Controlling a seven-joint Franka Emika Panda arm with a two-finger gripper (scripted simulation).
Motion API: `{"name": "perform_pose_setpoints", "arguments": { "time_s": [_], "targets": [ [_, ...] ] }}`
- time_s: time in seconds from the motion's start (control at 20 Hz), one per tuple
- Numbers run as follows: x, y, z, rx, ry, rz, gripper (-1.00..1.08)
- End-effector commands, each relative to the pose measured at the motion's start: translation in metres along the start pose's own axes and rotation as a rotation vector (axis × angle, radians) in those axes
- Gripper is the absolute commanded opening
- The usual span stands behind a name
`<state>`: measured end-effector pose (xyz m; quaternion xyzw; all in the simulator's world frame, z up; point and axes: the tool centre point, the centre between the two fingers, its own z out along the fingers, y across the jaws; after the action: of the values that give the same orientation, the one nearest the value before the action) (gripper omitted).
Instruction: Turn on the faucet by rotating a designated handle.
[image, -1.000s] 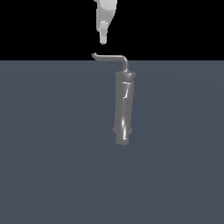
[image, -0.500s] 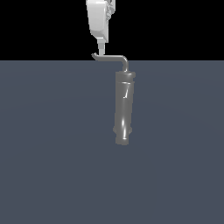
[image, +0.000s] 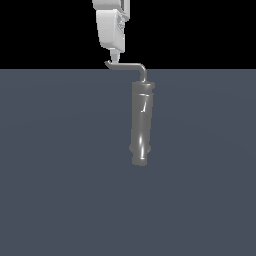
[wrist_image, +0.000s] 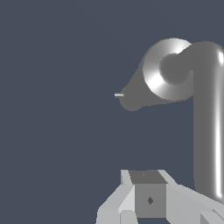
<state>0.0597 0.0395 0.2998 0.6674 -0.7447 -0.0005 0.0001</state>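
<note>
1. wrist view: the tool (wrist_image: 151, 199) sits right beside the handle (wrist_image: 205, 131), with the faucet (wrist_image: 168, 70) beyond; whether its jaws are apart or together, i cannot tell.
2. exterior view: it's dropped down onto the handle's upturned tip, so the push looks imminent!

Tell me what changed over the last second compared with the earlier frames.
The gripper came down from above the handle and shifted slightly toward the exterior view's left; its fingertips now sit at the rod's upturned tip. Whether it has clamped on cannot be told. The faucet and its handle stayed where they were, with no visible rotation.
</note>
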Motion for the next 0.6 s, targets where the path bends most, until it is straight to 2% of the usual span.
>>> {"name": "perform_pose_setpoints", "arguments": {
  "time_s": [0.0, 0.55],
  "targets": [
    [0.000, 0.000, 0.000, 0.001, 0.001, 0.003, -1.00],
    [-0.002, 0.023, 0.000, 0.001, 0.001, 0.002, -1.00]
  ]
}}
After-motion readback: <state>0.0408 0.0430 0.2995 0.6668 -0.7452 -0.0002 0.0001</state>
